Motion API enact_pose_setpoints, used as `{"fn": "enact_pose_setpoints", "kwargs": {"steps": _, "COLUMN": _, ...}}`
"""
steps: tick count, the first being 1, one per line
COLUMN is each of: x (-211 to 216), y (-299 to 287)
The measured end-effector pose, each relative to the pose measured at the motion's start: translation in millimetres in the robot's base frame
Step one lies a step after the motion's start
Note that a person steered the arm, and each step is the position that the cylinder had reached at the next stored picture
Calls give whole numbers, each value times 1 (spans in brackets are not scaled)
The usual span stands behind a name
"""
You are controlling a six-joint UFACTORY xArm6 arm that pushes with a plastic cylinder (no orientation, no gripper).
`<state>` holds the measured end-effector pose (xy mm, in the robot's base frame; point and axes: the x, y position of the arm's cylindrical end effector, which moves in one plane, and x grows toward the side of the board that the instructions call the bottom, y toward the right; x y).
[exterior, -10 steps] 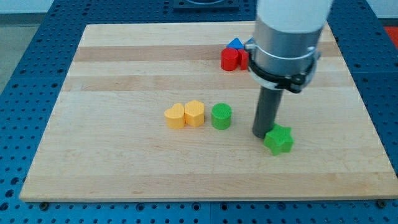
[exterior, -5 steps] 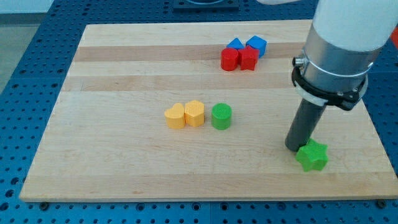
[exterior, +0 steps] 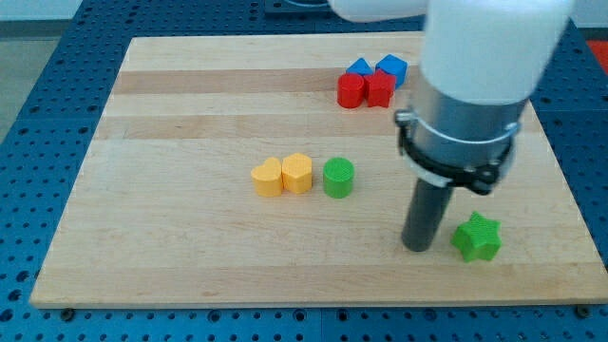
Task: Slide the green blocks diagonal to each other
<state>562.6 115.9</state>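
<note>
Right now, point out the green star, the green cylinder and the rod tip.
green star block (exterior: pixel 476 237), camera view, centre of its top face.
green cylinder block (exterior: pixel 338 177), camera view, top face.
my tip (exterior: pixel 418 247), camera view, rod's very end, just left of the star.

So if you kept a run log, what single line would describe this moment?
my tip: just left of green star, small gap | green cylinder: mid-board beside yellow blocks | greens diagonal: star lower right

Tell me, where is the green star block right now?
The green star block sits near the board's bottom right in the camera view, just right of my tip with a small gap between them. The green cylinder is farther off, up and to the left.
</note>
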Motion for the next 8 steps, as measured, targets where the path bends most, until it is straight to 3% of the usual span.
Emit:
{"fn": "enact_pose_setpoints", "kwargs": {"steps": 2, "x": 0, "y": 49}}
{"fn": "enact_pose_setpoints", "kwargs": {"steps": 4, "x": 0, "y": 55}}
{"fn": "enact_pose_setpoints", "kwargs": {"steps": 5, "x": 0, "y": 46}}
{"fn": "enact_pose_setpoints", "kwargs": {"steps": 7, "x": 0, "y": -53}}
{"fn": "enact_pose_setpoints", "kwargs": {"steps": 8, "x": 0, "y": -59}}
